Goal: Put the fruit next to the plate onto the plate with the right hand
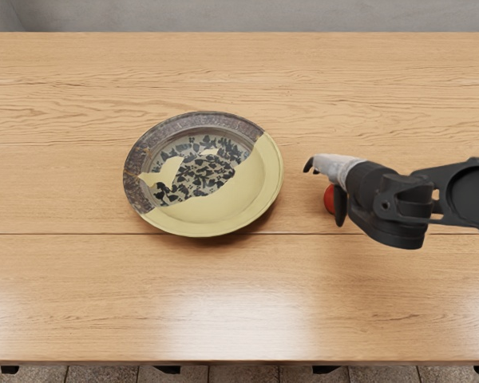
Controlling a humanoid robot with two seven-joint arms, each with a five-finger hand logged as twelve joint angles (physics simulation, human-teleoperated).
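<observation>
Right hand (345,185) is right up against the red fruit (328,199), just beside the plate (247,195) on the surface (223,303). Can't tell if it's actually gripping it.

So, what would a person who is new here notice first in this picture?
The round ceramic plate, yellow with a dark speckled pattern, lies near the middle of the wooden table. Just right of it, the dark right hand partly covers a small red fruit.
</observation>
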